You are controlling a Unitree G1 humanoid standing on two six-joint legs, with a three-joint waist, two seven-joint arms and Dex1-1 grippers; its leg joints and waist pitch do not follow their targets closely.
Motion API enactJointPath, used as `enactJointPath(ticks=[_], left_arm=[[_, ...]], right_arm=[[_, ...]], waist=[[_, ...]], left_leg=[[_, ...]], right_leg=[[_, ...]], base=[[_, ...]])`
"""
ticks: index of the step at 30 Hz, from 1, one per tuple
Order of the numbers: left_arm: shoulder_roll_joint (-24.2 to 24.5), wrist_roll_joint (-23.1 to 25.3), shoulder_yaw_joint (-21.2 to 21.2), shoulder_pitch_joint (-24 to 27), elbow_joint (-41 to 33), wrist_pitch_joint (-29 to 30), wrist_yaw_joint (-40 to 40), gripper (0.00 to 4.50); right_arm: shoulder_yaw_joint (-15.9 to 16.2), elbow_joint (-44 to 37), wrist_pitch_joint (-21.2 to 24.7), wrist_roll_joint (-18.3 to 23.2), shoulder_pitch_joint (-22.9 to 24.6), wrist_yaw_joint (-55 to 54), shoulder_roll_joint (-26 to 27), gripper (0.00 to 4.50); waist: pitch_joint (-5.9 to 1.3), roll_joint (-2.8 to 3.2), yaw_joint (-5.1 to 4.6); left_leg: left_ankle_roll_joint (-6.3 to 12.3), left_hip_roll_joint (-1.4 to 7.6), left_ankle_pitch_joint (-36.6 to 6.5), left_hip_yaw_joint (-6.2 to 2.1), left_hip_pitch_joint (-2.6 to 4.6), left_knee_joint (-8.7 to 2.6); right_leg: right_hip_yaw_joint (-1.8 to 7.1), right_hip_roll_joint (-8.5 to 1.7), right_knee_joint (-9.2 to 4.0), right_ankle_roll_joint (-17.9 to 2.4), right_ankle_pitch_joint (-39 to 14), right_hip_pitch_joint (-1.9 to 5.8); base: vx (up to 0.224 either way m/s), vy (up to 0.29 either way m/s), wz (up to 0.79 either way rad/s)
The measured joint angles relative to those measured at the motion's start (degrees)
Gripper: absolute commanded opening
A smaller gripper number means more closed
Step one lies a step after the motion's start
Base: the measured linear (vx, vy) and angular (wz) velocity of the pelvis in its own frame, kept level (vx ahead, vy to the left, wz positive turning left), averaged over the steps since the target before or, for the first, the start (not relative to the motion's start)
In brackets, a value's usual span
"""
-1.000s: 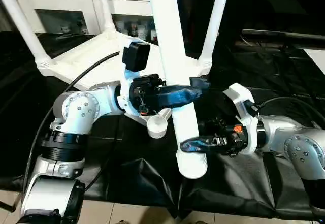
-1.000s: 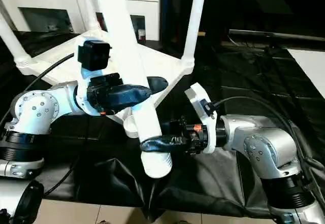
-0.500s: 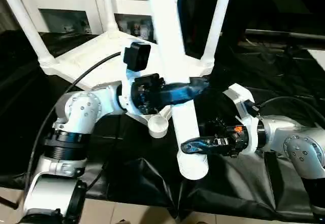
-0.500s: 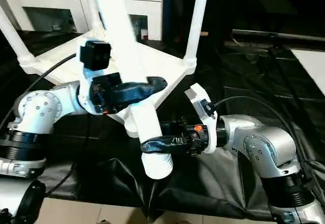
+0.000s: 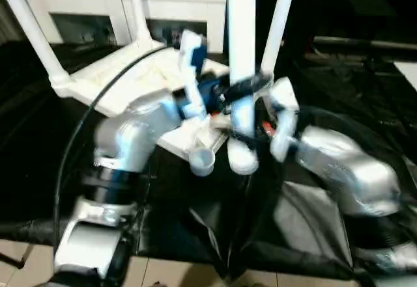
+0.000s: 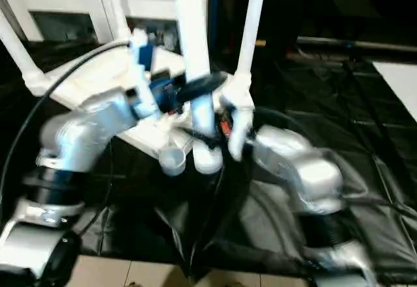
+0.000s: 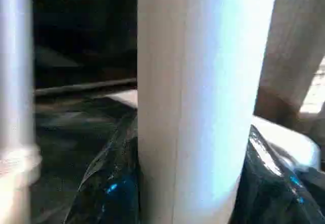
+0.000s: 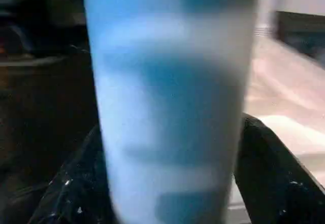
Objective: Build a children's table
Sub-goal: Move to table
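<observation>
One tabletop (image 5: 111, 79), white plastic, is seen lying upside down on a black, creased sheet (image 5: 313, 228), ribbed underside up. Four legs are counted: three thin white tapered tubes are seated upright in round corner sockets, far-left (image 5: 29, 27), back (image 5: 135, 4) and right (image 5: 280, 13). A fourth leg (image 5: 241, 53), a thicker smooth white tube, is held nearly vertical at the near corner, its long axis pointing up and down, its rounded lower end (image 5: 242, 160) hanging just beside one empty round socket (image 5: 202, 162).

Two grippers are on that leg. The left gripper (image 5: 238, 92) is clamped around the tube, one black finger (image 7: 109, 183) on each side, pads touching it. The right gripper (image 5: 251, 137) straddles the tube lower down, with dark fingers (image 8: 269, 173) on both sides; whether they press it cannot be told through the blur.

Two silver forearms are seen. One white cabinet (image 5: 98, 7) with glass doors stands behind.
</observation>
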Motion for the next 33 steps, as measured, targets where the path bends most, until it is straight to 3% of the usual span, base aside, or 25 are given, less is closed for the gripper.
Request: enactJointPath(ticks=[3, 7, 9, 17, 26, 27, 30, 33], left_arm=[[-0.44, 4.13, -0.41, -0.59, 0.4, -1.78, 5.53, 1.86], [-0.86, 6.19, -0.65, -1.44, 0.93, -2.54, 8.18, 1.86], [-1.14, 6.96, -0.64, -1.44, 1.22, -3.32, 8.65, 1.86], [-1.5, 7.73, -0.63, -1.43, 1.27, -4.12, 9.05, 1.86], [-1.38, 7.78, -0.69, -1.26, 1.2, -3.68, 8.61, 1.86], [-0.83, 7.29, -0.76, -1.19, 0.92, -2.87, 7.6, 2.42], [1.32, -0.95, 1.17, -0.43, -1.31, 4.1, -0.05, 2.56], [2.83, -5.01, 2.24, 0.23, -1.76, 5.45, -5.89, 2.92]], right_arm=[[0.18, 1.89, -1.2, -2.51, -0.18, -5.03, 2.35, 3.03], [0.29, 2.8, -1.92, -4.52, -1.05, -7.19, 3.82, 3.03], [0.27, 3.45, -2.28, -4.94, -1.05, -7.64, 4.38, 2.65], [0.59, 4.07, -3.65, -5.42, -1.07, -7.68, 5.01, 2.02], [0.67, 4.67, -3.8, -5.47, -1.27, -5.89, 4.69, 1.93], [0.67, 4.92, -3.79, -5.13, -1.28, -4.55, 4.15, 1.93], [0.05, 3.99, -2.92, -0.12, -0.22, 4.1, 0.47, 1.93], [-0.2, 2.03, -1.94, 3.3, 0.4, 11.12, -2.27, 1.9]], waist=[[0.0, 0.0, -0.01], [0.01, -0.01, 0.0], [0.01, -0.01, 0.0], [0.01, -0.01, -0.01], [0.01, -0.01, 0.0], [0.01, -0.01, 0.01], [0.01, 0.0, 0.11], [0.01, -0.01, 0.16]], left_leg=[[0.01, 0.0, 0.0, -0.03, -0.16, 0.0], [0.04, 0.0, -0.02, -0.01, -0.15, -0.01], [0.03, 0.0, -0.01, -0.01, -0.15, 0.0], [0.04, 0.0, 0.01, -0.01, -0.12, 0.0], [0.04, 0.0, 0.01, -0.01, -0.13, 0.0], [0.04, 0.0, 0.01, -0.01, -0.13, 0.0], [0.06, 0.0, -0.01, 0.06, -0.13, -0.01], [0.09, 0.01, 0.0, 0.06, -0.13, -0.01]], right_leg=[[-0.03, 0.0, -0.01, 0.0, 0.0, -0.16], [-0.03, 0.0, -0.04, -0.01, 0.0, -0.14], [-0.03, 0.0, -0.03, -0.01, 0.0, -0.13], [-0.02, 0.0, 0.01, -0.01, 0.0, -0.12], [-0.02, 0.0, 0.01, -0.01, 0.0, -0.12], [-0.02, 0.0, 0.01, -0.01, 0.0, -0.12], [-0.02, 0.0, 0.01, -0.03, -0.01, -0.14], [-0.03, 0.0, 0.01, -0.03, -0.01, -0.14]], base=[[0.0, 0.0, 0.0], [0.0, 0.0, 0.0], [0.0, 0.0, 0.0], [0.0, 0.0, 0.0], [0.0, 0.0, 0.0], [0.0, 0.0, 0.0], [0.0, 0.0, 0.0], [0.0, 0.0, 0.0]])
